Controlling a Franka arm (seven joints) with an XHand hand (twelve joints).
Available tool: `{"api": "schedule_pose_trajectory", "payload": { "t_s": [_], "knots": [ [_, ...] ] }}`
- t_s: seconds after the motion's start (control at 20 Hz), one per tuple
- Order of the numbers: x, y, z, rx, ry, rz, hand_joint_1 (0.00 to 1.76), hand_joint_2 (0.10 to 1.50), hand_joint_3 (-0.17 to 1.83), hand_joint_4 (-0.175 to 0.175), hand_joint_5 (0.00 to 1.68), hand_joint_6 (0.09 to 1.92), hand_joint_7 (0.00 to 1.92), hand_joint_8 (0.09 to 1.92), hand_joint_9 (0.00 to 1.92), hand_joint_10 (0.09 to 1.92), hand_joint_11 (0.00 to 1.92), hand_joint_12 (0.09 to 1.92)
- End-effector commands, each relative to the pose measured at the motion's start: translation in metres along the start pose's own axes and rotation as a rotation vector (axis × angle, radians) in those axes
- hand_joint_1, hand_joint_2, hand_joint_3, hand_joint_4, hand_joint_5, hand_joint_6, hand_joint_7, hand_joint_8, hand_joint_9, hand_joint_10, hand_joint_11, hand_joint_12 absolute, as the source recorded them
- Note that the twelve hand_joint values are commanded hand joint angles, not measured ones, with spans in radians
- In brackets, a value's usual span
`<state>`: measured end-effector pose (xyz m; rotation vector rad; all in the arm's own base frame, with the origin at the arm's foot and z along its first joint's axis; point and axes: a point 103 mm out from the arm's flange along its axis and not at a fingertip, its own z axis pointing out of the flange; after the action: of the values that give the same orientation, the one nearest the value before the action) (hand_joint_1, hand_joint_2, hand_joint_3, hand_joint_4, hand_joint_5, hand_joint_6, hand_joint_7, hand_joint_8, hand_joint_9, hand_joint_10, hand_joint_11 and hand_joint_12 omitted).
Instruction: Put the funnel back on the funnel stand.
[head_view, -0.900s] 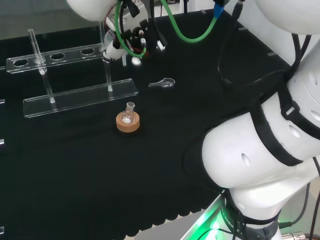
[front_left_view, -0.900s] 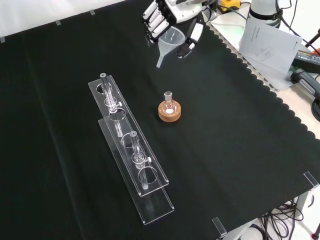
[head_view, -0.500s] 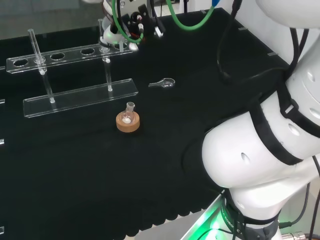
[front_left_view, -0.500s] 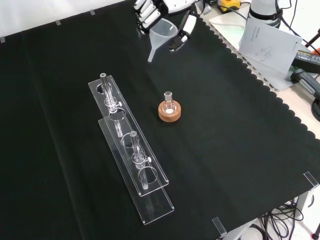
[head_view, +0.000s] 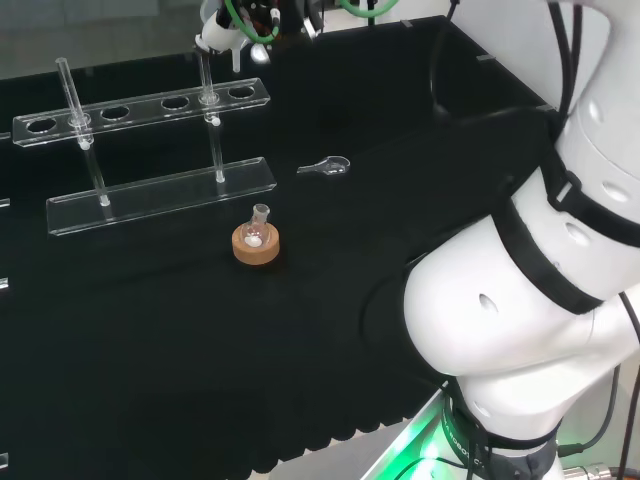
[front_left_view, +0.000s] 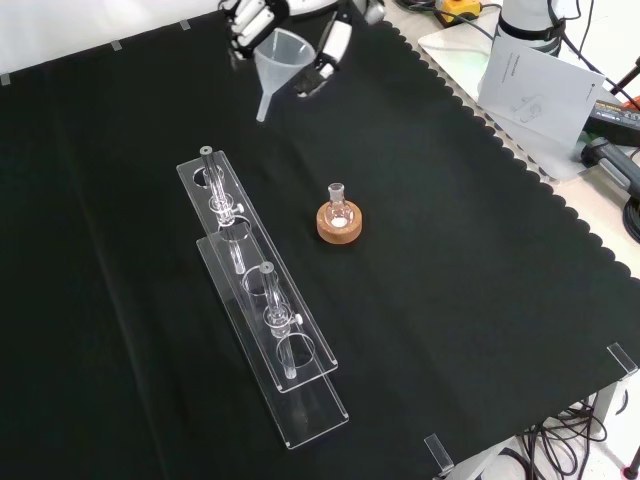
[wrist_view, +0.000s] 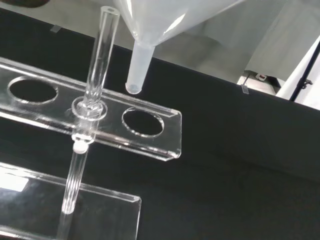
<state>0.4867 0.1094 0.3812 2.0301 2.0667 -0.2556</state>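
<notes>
The funnel (front_left_view: 277, 56) is hanging near-upright, spout aiming down, above the far end of the funnel stand (front_left_view: 262, 312) in the front view; your hand (front_left_view: 290, 30) is curling around its cone.

- Light fell evenly from above; the black cloth (front_left_view: 450, 300) soaked it up and showed almost no shadows.
- The clear acrylic funnel stand (front_left_view: 262, 300) caught pale glints along its edges and posts.
- A green glow lit the arm's base in the head view.
- In the wrist view the translucent white plastic funnel (wrist_view: 165, 20) was soft and bright, and the room behind was blurred.
</notes>
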Motion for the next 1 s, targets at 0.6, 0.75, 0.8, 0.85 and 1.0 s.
{"api": "schedule_pose_trajectory", "payload": {
  "t_s": [0.6, 0.75, 0.8, 0.85, 1.0],
  "knots": [
    [-0.007, 0.09, 0.051, 0.084, 0.03, -0.034, 0.71, 0.89, 0.49, -0.059, 0.81, 0.74, 0.79, 0.82, 1.29, 0.72, 0.73, 1.15],
    [-0.005, 0.099, 0.059, 0.092, 0.03, -0.041, 0.71, 0.89, 0.49, -0.06, 0.81, 0.73, 0.79, 0.82, 1.28, 0.72, 0.73, 1.15],
    [-0.004, 0.101, 0.061, 0.095, 0.031, -0.044, 0.71, 0.89, 0.49, -0.061, 0.81, 0.73, 0.79, 0.82, 1.28, 0.72, 0.73, 1.15],
    [-0.004, 0.104, 0.063, 0.097, 0.03, -0.047, 0.71, 0.89, 0.49, -0.062, 0.8, 0.73, 0.79, 0.82, 1.28, 0.72, 0.73, 1.15],
    [-0.004, 0.109, 0.071, 0.112, 0.026, -0.052, 0.71, 0.89, 0.49, -0.063, 0.8, 0.73, 0.79, 0.82, 1.28, 0.72, 0.72, 1.15]
  ]
}}
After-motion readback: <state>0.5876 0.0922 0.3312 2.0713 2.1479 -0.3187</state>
